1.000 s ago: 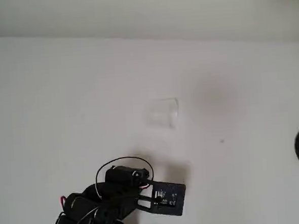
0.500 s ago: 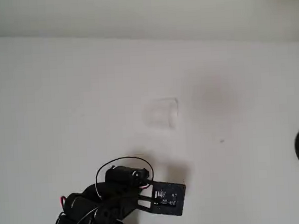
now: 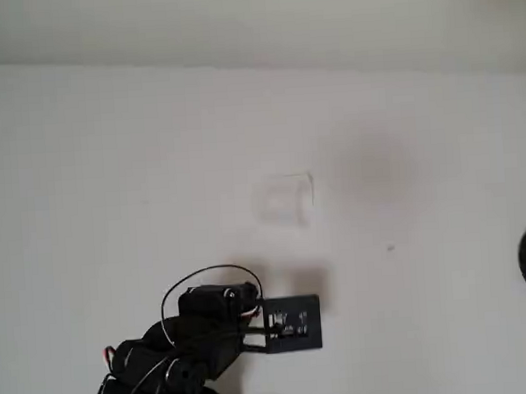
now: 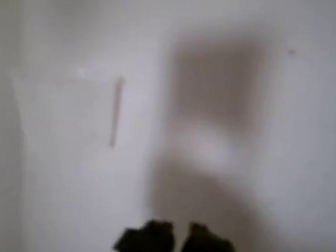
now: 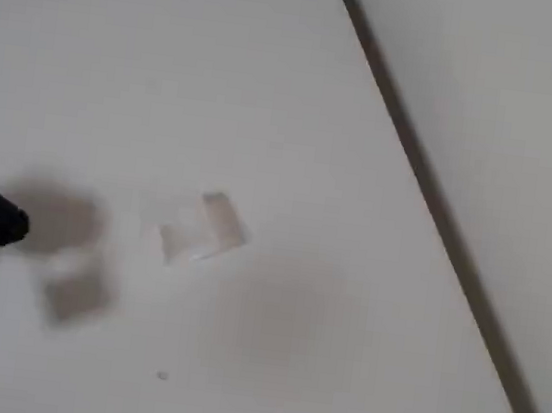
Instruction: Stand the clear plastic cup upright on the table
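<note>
White table lay bare; clear plastic cup lay sideways ahead-left of my gripper, fingertips nearly together.

Overhead, wrist, oblique views; shared table

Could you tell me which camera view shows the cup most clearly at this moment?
The fixed view: the cup lies on its side on the table, its outline and rim readable. The overhead view shows it as a faint patch beyond the gripper. The wrist view gives a blurred shape with one rim line.
</note>
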You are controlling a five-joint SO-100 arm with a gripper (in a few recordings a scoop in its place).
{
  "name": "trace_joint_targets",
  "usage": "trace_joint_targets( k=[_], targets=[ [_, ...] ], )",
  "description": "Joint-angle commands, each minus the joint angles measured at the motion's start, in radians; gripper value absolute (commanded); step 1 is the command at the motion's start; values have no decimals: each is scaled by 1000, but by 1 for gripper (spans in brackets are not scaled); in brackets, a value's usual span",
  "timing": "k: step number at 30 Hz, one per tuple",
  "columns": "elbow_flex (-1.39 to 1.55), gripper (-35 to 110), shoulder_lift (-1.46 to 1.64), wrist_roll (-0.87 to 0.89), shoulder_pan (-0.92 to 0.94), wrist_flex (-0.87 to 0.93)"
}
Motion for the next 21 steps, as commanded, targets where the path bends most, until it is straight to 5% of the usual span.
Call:
trace_joint_targets(
  k=[1, 8, 21],
  targets=[
    [-201, 17, -229, -31, -74, -107],
    [-942, 39, -1216, 67, -81, -9],
    [-1884, 51, -2169, 109, -55, 368]
  ],
)
